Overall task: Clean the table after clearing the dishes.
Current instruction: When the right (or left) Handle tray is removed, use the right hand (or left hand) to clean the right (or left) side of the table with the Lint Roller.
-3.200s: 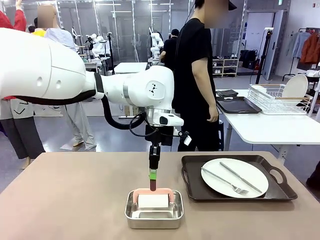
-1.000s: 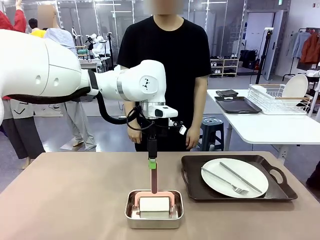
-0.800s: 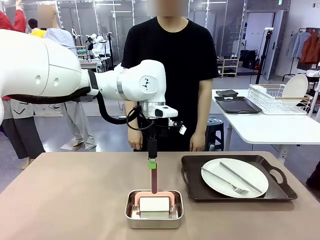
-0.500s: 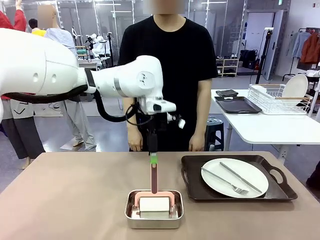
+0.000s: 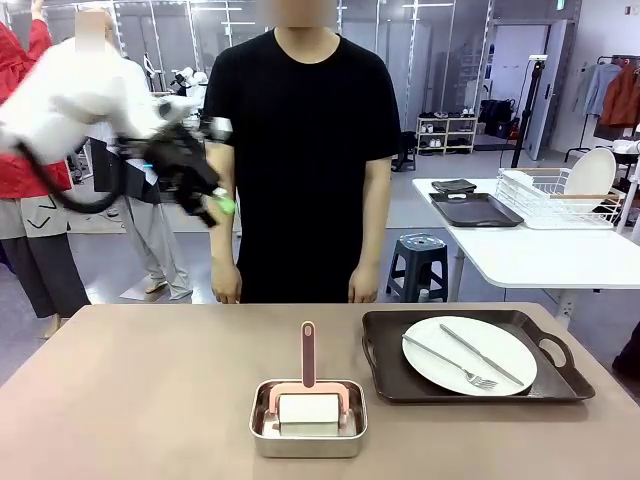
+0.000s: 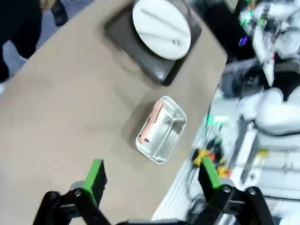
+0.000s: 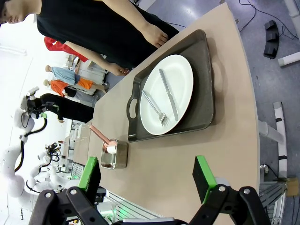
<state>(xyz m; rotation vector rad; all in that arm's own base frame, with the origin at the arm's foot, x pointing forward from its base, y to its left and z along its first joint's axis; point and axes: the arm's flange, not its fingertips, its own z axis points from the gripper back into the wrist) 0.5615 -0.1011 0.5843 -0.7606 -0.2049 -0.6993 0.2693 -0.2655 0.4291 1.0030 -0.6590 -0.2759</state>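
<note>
Suddenly the left arm [image 5: 70, 100] has let go of the roller [image 5: 308, 405], left in its pan [image 5: 262, 428], and swung up away, jaws apart; right jaws apart too. The dishes [image 5: 469, 355] sit uncleared on the right of the counter [image 5: 140, 400], so wiping probably waits.

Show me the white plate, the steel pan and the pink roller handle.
white plate [image 5: 468, 359], front view, bare middle.
steel pan [image 5: 307, 443], front view, near wall.
pink roller handle [image 5: 308, 356], front view, upright shaft.
</note>
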